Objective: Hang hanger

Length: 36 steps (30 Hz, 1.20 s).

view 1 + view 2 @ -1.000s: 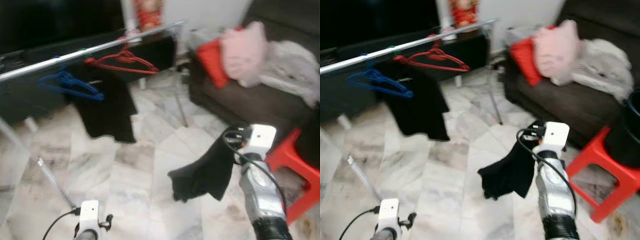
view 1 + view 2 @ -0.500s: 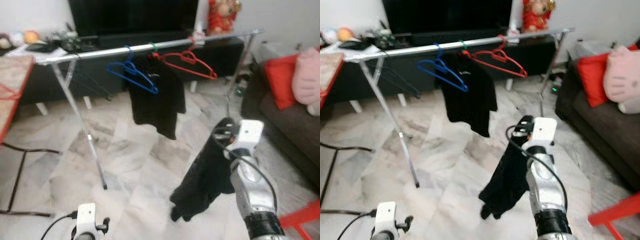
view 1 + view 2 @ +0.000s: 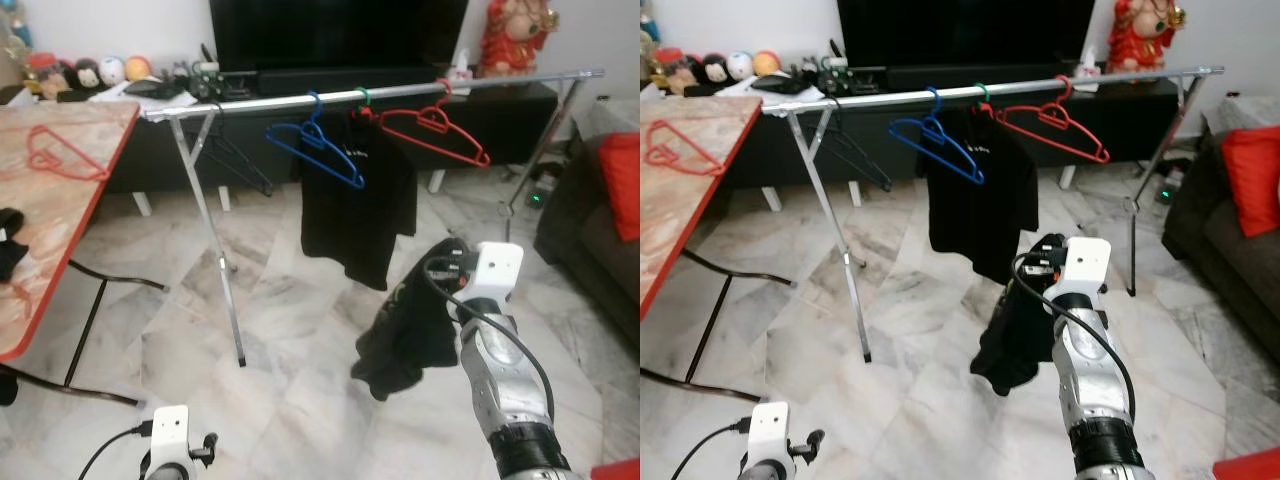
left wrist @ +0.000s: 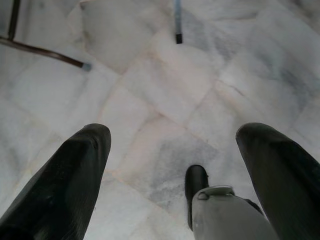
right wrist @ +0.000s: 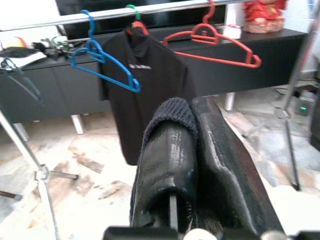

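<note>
- The right gripper, raised at centre-right of the head views, has its two long black fingers pressed together on a limp black knitted garment that hangs from them above the floor.
- Its wrist view shows the ribbed knit edge folded over one glossy finger, a detail too small to read in the head views.
- The left gripper hangs low at the bottom left of the head views; its wrist view shows the fingers spread wide over bare floor, with part of the gripper's own grey body between them.
- A long chrome clothes rail on thin metal legs crosses the upper middle of the frame.
- On it hang an empty blue plastic hanger, a black T-shirt on a green-hooked hanger and an empty red plastic hanger.
- A second red wire-thin hanger lies flat on a red-edged wooden table at the left edge.
- The floor is polished pale marble tile with grey veining.
- Behind the rail stand a dark television on a low black cabinet, and a dark sofa with a red cushion sits at the right edge.
</note>
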Motion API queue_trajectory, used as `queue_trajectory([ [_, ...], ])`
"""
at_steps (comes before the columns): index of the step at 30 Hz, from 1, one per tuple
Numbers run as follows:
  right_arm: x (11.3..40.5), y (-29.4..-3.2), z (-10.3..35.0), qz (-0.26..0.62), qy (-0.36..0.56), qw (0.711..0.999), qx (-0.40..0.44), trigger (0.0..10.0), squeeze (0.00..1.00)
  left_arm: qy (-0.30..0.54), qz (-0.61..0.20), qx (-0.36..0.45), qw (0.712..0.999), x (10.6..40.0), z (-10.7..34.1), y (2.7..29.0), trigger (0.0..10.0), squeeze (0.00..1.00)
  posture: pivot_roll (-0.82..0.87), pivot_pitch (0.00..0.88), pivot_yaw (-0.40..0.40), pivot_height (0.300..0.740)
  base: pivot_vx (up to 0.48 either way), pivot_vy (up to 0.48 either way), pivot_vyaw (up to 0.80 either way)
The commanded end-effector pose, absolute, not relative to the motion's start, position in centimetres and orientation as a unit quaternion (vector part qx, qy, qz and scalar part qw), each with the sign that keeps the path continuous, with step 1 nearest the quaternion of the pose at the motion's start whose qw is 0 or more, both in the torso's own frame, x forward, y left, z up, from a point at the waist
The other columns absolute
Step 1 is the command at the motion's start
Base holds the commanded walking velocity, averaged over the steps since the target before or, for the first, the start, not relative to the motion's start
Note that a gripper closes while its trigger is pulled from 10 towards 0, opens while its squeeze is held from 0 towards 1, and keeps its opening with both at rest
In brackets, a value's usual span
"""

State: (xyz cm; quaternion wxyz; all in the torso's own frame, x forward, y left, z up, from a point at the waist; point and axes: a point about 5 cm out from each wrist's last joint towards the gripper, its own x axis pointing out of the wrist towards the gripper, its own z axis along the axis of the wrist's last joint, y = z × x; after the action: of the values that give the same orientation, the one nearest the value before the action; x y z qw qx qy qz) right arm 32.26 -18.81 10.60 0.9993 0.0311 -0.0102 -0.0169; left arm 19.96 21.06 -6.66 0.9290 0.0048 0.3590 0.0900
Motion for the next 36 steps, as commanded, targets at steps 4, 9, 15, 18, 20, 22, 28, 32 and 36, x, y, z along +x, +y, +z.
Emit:
queue_trajectory([
  [4, 32.72, -18.82, 11.70, -0.016, -0.030, 0.999, 0.032, 10.0, 0.00, 0.368, 0.087, 0.007, 0.926, 19.72, -6.85, 21.00, 10.0, 0.00, -0.08, 0.000, -0.019, 0.716, 0.000, 0.000, 0.00],
  [9, 32.87, -18.56, 11.94, -0.009, -0.034, 0.999, 0.031, 10.0, 0.00, 0.365, 0.082, 0.016, 0.927, 19.75, -6.83, 20.86, 10.0, 0.00, -0.08, 0.000, -0.012, 0.716, 0.000, -0.131, 0.00],
  [15, 32.70, -18.32, 11.72, -0.007, -0.033, 0.999, 0.031, 10.0, 0.00, 0.367, 0.080, 0.017, 0.927, 19.66, -6.88, 20.85, 10.0, 0.00, -0.08, 0.000, -0.008, 0.716, 0.000, -0.314, 0.00],
  [18, 32.62, -18.26, 11.64, -0.006, -0.032, 0.999, 0.031, 10.0, 0.00, 0.367, 0.077, 0.018, 0.927, 19.63, -6.91, 20.80, 10.0, 0.00, -0.09, 0.000, -0.002, 0.716, 0.000, -0.331, 0.00],
  [20, 32.60, -18.24, 11.61, -0.006, -0.032, 0.999, 0.031, 10.0, 0.00, 0.367, 0.076, 0.018, 0.927, 19.62, -6.91, 20.78, 10.0, 0.00, -0.09, 0.000, -0.002, 0.716, 0.000, -0.368, 0.00],
  [22, 32.56, -18.22, 11.57, -0.006, -0.032, 0.999, 0.030, 10.0, 0.00, 0.368, 0.074, 0.018, 0.927, 19.61, -6.92, 20.74, 10.0, 0.00, -0.09, 0.000, 0.000, 0.716, 0.000, -0.266, 0.00],
  [28, 32.42, -18.19, 11.32, -0.003, -0.029, 0.999, 0.027, 10.0, 0.00, 0.367, 0.073, 0.019, 0.927, 19.55, -6.95, 20.70, 10.0, 0.00, -0.09, 0.000, -0.002, 0.716, 0.000, -0.298, 0.00],
  [32, 32.56, -18.22, 11.39, -0.002, -0.029, 0.999, 0.026, 10.0, 0.00, 0.366, 0.074, 0.018, 0.928, 19.55, -6.95, 20.65, 10.0, 0.00, -0.08, 0.000, -0.006, 0.716, 0.000, -0.341, 0.00],
  [36, 32.61, -17.98, 11.39, 0.001, -0.029, 0.999, 0.026, 10.0, 0.00, 0.366, 0.074, 0.017, 0.928, 19.53, -6.97, 20.58, 10.0, 0.00, -0.08, 0.000, -0.009, 0.716, 0.000, -0.312, 0.00],
])
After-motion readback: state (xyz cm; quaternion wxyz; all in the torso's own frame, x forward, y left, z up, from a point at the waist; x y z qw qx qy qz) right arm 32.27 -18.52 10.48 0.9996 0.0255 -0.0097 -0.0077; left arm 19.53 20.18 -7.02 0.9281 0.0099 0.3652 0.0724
